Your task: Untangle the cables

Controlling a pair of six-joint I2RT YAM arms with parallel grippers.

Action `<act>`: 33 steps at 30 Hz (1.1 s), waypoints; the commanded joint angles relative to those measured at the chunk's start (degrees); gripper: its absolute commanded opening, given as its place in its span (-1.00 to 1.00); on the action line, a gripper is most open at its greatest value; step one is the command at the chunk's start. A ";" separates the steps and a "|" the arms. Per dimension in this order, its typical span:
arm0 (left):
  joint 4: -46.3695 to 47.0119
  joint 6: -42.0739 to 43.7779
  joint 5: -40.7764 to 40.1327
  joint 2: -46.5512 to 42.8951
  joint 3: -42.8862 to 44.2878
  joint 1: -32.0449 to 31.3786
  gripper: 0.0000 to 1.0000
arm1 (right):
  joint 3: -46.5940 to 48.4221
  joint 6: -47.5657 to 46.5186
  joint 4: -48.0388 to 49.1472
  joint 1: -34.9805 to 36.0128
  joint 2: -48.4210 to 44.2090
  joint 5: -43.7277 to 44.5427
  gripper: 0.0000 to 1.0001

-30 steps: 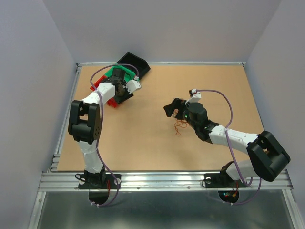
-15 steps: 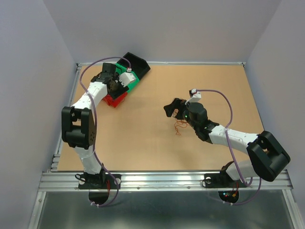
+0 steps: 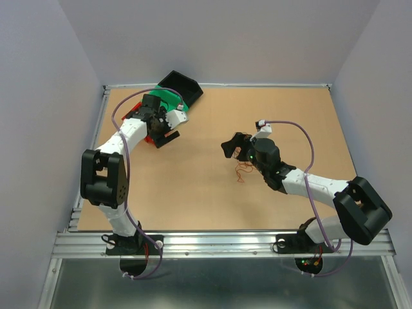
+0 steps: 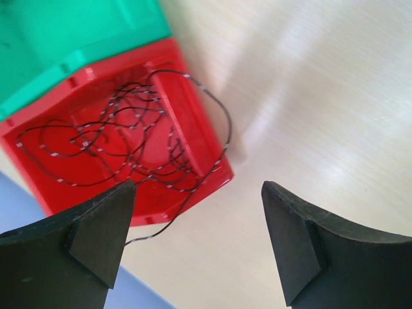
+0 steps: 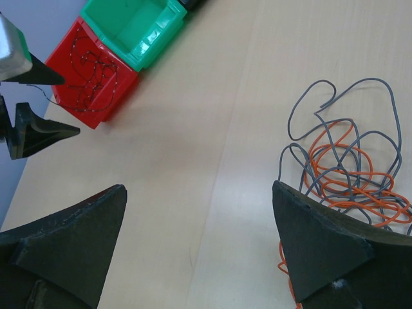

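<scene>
A dark curly cable (image 4: pixel 122 138) lies in the red bin (image 4: pixel 193 138), with one loop hanging over the rim onto the table. My left gripper (image 4: pixel 199 238) hovers just in front of that bin, open, with nothing between its fingers. A tangle of orange and grey cables (image 5: pixel 341 170) lies on the table, also visible from above (image 3: pixel 243 170). My right gripper (image 5: pixel 199 244) is open beside that tangle, and its right finger (image 5: pixel 322 244) covers the tangle's near edge. From above, the left gripper (image 3: pixel 163 132) is at the red bin (image 3: pixel 150 138) and the right gripper (image 3: pixel 233 149) is mid-table.
A green bin (image 3: pixel 170 100) touches the red bin on its far side, and a black bin (image 3: pixel 180 84) sits behind it at the table's back edge. In the right wrist view the red bin (image 5: pixel 93 74), the green bin (image 5: pixel 135 29) and the left arm's fingers (image 5: pixel 38 129) show at far left.
The left gripper has opened wider and shifted over the bins, first back-left, then to the red bin's front. The right arm and the orange tangle have not moved.
</scene>
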 commanded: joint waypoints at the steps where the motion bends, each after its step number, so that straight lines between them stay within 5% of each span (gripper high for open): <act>1: 0.95 0.39 0.52 1.05 -0.89 -1.39 0.81 | -0.48 -1.11 3.13 -0.05 -0.87 -0.14 0.99; 12: 4.38 -0.14 -5.10 8.08 2.97 -1.04 0.37 | -0.65 -0.93 3.13 -0.05 -1.13 -0.06 0.99; 13: 4.47 -0.23 -5.28 8.61 3.33 -0.87 0.26 | -0.65 -1.02 3.13 -0.05 -1.13 -0.06 0.99; 15: 4.38 -0.49 -5.46 8.53 4.12 -0.43 -0.21 | -0.65 -0.93 3.21 -0.05 -1.22 -0.06 0.99; 16: 4.55 -0.58 -5.54 8.35 4.47 -0.25 -0.64 | -0.65 -0.93 3.13 -0.05 -1.31 -0.06 0.99; 18: 4.99 -0.67 -5.11 7.56 4.74 0.62 -0.98 | -0.65 -0.93 3.13 0.04 -1.22 -0.06 0.99; 24: 3.59 -1.46 -0.27 5.19 7.10 3.79 -1.00 | -0.48 -1.02 3.13 -0.05 -0.96 -0.23 0.99; 33: 0.34 -4.45 -5.44 14.92 14.14 7.92 -1.00 | -0.48 -1.02 3.21 -0.05 -0.96 -0.41 0.99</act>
